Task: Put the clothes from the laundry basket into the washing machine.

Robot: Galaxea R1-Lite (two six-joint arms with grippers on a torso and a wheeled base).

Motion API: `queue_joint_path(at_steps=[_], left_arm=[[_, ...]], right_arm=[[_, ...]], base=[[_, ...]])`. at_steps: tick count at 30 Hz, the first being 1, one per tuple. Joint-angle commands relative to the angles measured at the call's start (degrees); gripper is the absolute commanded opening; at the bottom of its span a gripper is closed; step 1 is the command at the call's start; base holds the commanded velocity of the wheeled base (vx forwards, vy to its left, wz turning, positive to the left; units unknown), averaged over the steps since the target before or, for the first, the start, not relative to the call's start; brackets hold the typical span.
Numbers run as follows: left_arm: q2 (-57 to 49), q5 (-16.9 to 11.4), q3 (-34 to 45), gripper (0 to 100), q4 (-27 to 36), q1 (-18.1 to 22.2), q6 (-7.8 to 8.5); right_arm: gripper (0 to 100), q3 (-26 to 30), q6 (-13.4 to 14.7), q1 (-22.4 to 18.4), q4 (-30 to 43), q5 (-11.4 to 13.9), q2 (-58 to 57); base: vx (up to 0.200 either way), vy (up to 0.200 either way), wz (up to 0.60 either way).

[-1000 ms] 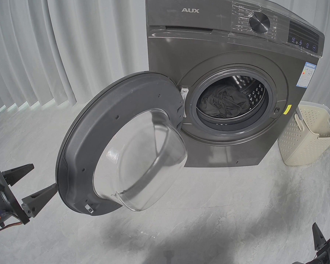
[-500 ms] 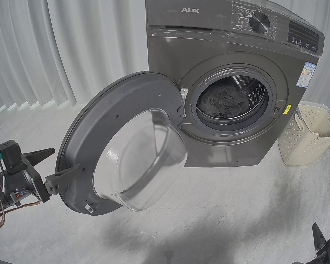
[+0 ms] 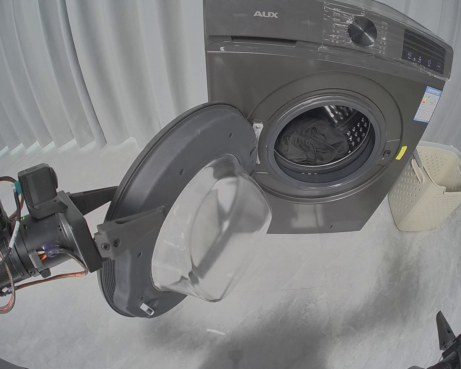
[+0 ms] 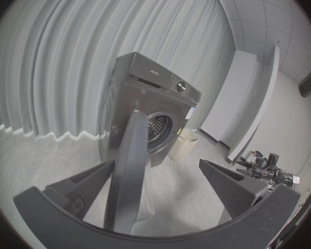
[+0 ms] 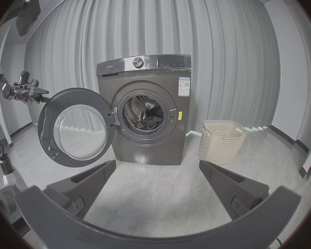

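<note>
Grey door edge between spread left gripper fingers; dark clothes inside washing machine; cream laundry basket alongside; right gripper spread.

Count: 1 washing machine, 1 door, 1 laundry basket, 1 dark clothes heap, 1 curtain.

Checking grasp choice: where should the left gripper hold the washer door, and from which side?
Take the door by its outer rim, opposite the hinge, edge-on from the robot's left. The thin rim fits between the open jaws of the left gripper; the bulging glass gives no flat hold.
</note>
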Motion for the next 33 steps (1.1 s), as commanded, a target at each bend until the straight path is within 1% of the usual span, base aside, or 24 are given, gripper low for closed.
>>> queue_joint_path(at_steps=[1, 7, 9, 12, 13, 16, 17, 19, 20, 21, 23, 24, 25, 33], left_arm=[[0.8, 0.9, -1.5, 100, 0.0, -5.0, -1.01], [0.3, 1.7, -1.2, 100, 0.6, -5.1, -1.89], [0.9, 3.4, -1.6, 100, 0.3, -4.9, -1.89], [2.8, 7.7, -3.6, 100, 0.0, -5.4, -1.97], [3.4, 8.6, -4.3, 100, -0.1, -5.6, -2.15], [5.8, 9.6, -6.1, 100, -0.1, -6.6, -2.50], [7.0, 9.9, -7.0, 100, -0.1, -6.8, -2.85], [8.8, 12.1, -8.6, 100, -0.1, -7.7, -3.38], [9.3, 12.7, -9.1, 100, -0.1, -8.4, -3.64], [9.8, 13.3, -10.0, 100, -0.3, -9.7, -4.61], [10.1, 13.6, -11.6, 100, -0.6, -11.9, -8.21], [10.3, 13.9, -12.1, 100, -0.8, -12.5, -9.18], [10.8, 14.0, -12.4, 100, -0.7, -13.1, -9.62], [12.4, 14.0, -12.7, 100, -1.2, -16.4, -9.88]], right_arm=[[100, 0.3, 0.0, 0.0, 0.0, 0.0, -0.9], [100, 0.3, 0.0, 0.0, 0.0, 0.0, -0.9], [100, 0.3, 0.0, 0.0, 0.0, 0.0, -0.9], [100, 0.3, -0.1, 0.0, 0.0, 0.0, -0.9], [100, 0.3, -0.1, 0.0, 0.0, 0.0, -0.9], [100, 0.3, -0.1, 0.0, 0.0, 0.0, -0.9], [100, 0.3, -0.1, 0.0, 0.0, 0.0, -0.9], [100, 0.3, -0.1, 0.0, 0.0, 0.0, -0.9], [100, 0.3, -0.1, 0.0, 0.0, 0.0, -0.9], [100, 0.3, -0.1, 0.0, 0.0, 0.0, -0.9], [100, 0.3, -0.1, 0.0, 0.0, 0.0, -0.9], [100, 0.3, -0.1, 0.0, 0.0, 0.0, -0.9], [100, 0.3, -0.1, 0.0, 0.0, 0.0, -0.9], [100, 0.3, -0.1, 0.0, 0.0, 0.0, -0.9]], base=[[0.000, 0.000, 0.00], [0.000, 0.000, 0.00], [0.000, 0.000, 0.00], [0.000, 0.000, 0.00], [0.000, 0.000, 0.00], [0.000, 0.000, 0.00], [0.000, 0.000, 0.00], [0.000, 0.000, 0.00], [0.000, 0.000, 0.00], [0.000, 0.000, 0.00], [0.000, 0.000, 0.00], [0.000, 0.000, 0.00], [0.000, 0.000, 0.00], [0.000, 0.000, 0.00]])
